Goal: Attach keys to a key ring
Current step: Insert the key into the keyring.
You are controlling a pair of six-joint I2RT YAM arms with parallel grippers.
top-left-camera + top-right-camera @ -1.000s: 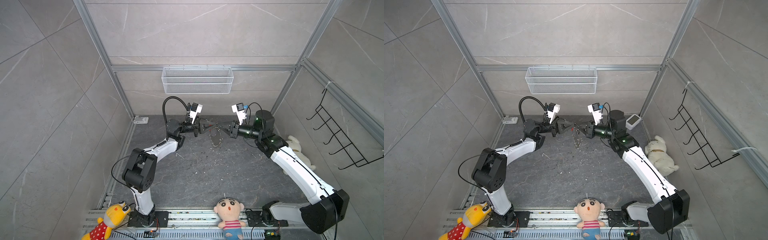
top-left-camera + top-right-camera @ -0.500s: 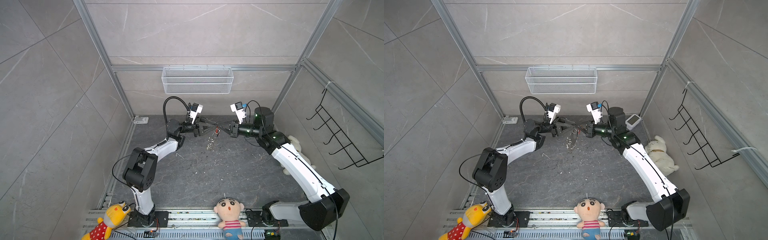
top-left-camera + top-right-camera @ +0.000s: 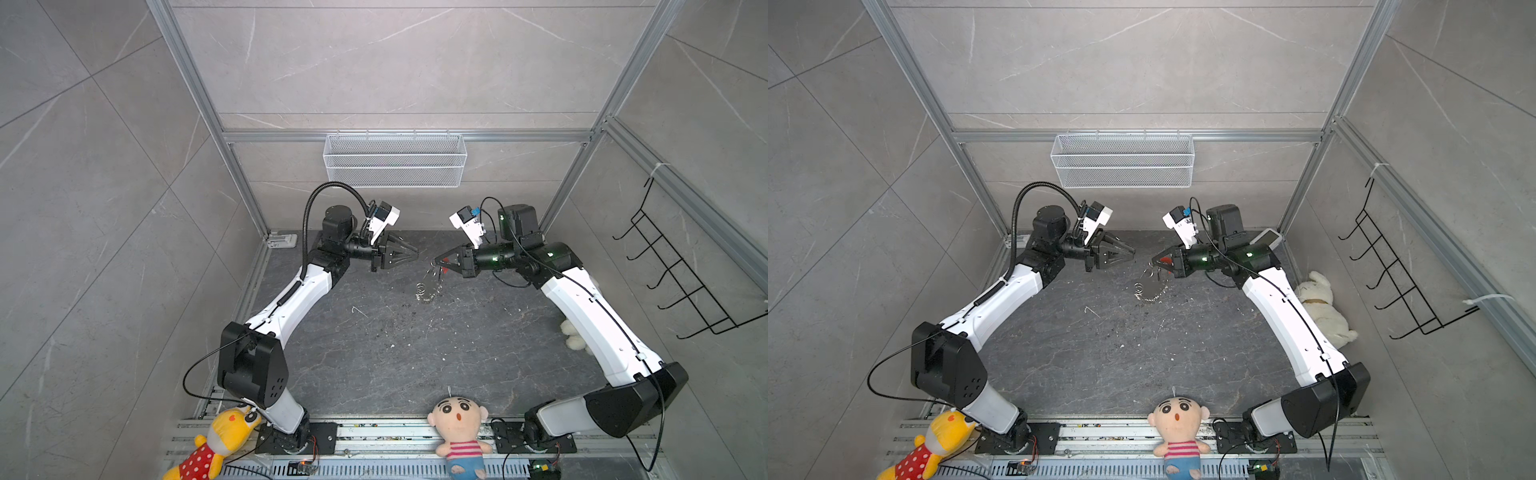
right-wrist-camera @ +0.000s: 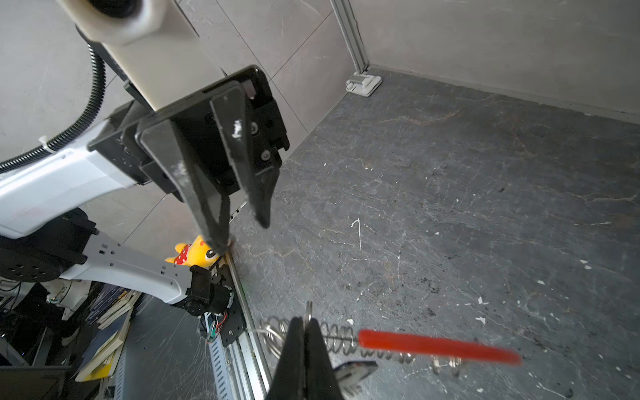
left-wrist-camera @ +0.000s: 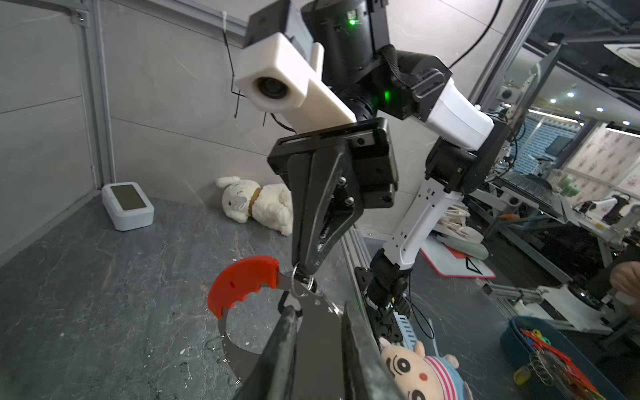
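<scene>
Red plastic and grey metal made up the one key ring [image 5: 242,277] I had in play, a curved red strip joined to a grey band fringed with small silver rings, too many and too blurred for me to count. In both top views it dangled [image 3: 424,291] [image 3: 1148,291] toward 7 o'clock from the tip of the right pincer [image 3: 435,262], over the 12 o'clock half of the dark stone-look surface [image 3: 374,353]. I could not tell whether its low end touched down.

I had two arms and two pincers at work. The right pincer was clamped tight, its tips pinching one of the silver rings on the band. The left pincer [image 3: 413,254] sat at 9 o'clock from it, facing it and apart from it. Its jaws stood narrowly parted with nothing between them, as the right wrist view [image 4: 242,232] showed plainly.

One fob [image 4: 356,370], a small dark oblong with a pale middle, showed just beside the right pincer's tips, close under the ring. I could not tell whether it was hooked on.

Three soft toys lay around the edges:
- a yellow plush [image 3: 220,440] at 7 o'clock
- a doll [image 3: 457,419] in a striped shirt at 6 o'clock
- a white plush [image 3: 1320,307] at 3 o'clock

One wire basket [image 3: 395,162] hung on the wall at 12 o'clock. One black hook rack [image 3: 681,274] hung on the wall at 3 o'clock. One small white box [image 5: 128,204] with a screen stood in the 1 o'clock corner.
</scene>
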